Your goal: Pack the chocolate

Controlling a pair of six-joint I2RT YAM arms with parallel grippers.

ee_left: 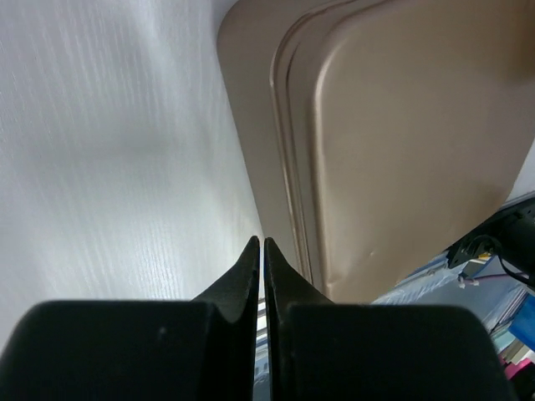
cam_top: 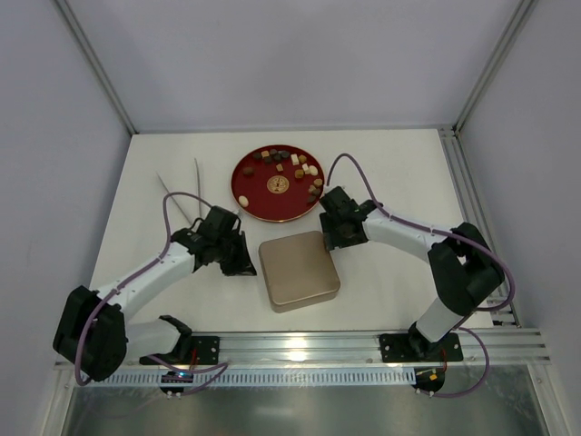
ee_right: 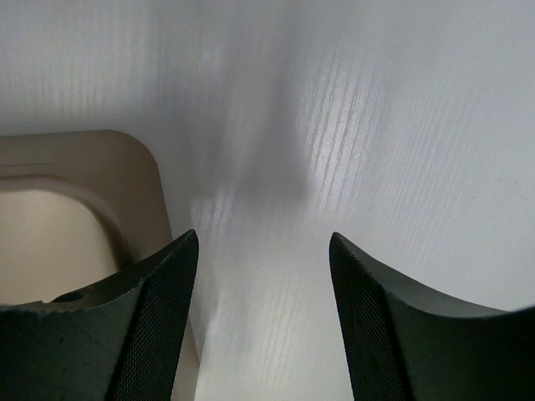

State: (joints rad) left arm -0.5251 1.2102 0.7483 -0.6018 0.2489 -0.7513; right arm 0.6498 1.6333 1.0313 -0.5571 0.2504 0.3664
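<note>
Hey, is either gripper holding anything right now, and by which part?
Nothing is held. The left gripper is shut on empty air beside the gold tin; the right gripper is open with nothing between its fingers.

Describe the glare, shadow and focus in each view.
Top external: even, soft light, chocolate on the red plate small but sharp, with glare on the front rail. Left wrist: the shut left gripper is dark and soft-edged, the gold box carries a mild sheen. Right wrist: a blurred shadow crosses the table beyond the open right gripper.
</note>
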